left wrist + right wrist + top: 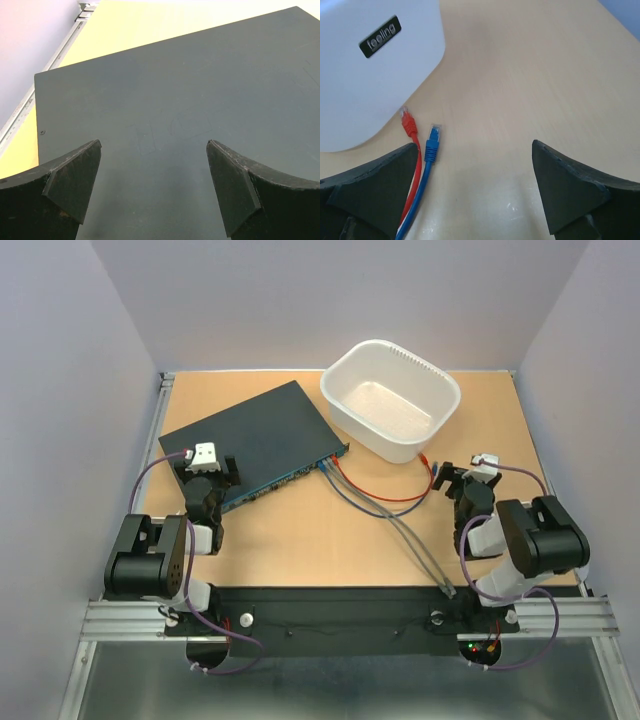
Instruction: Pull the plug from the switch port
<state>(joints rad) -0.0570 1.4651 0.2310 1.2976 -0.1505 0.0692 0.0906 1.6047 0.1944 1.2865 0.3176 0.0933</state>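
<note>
Over the near-left corner of the switch (262, 435) sits the left gripper (154, 150), and its jaws are spread wide with nothing between them, only the flat dark lid showing in the gap. The switch itself lies at an angle on the table (300, 540), its blue-tinted port edge facing the arms. At the right end of that edge, cables are plugged in: a red cable (385, 500) leaves the ports and curves off to the right, and grey cables (420, 555) trail away from the switch toward the near table edge. Just beyond the switch's right corner stands the white tub (390, 400), close to it; whether they touch I cannot tell. Further right of the switch, well apart from it, the right gripper (475, 150) hangs over bare tabletop, jaws wide apart and holding nothing. By its left finger lie two loose ends, a red plug (409, 122) and a blue plug (433, 142), side by side, just beside the tub wall.
</note>
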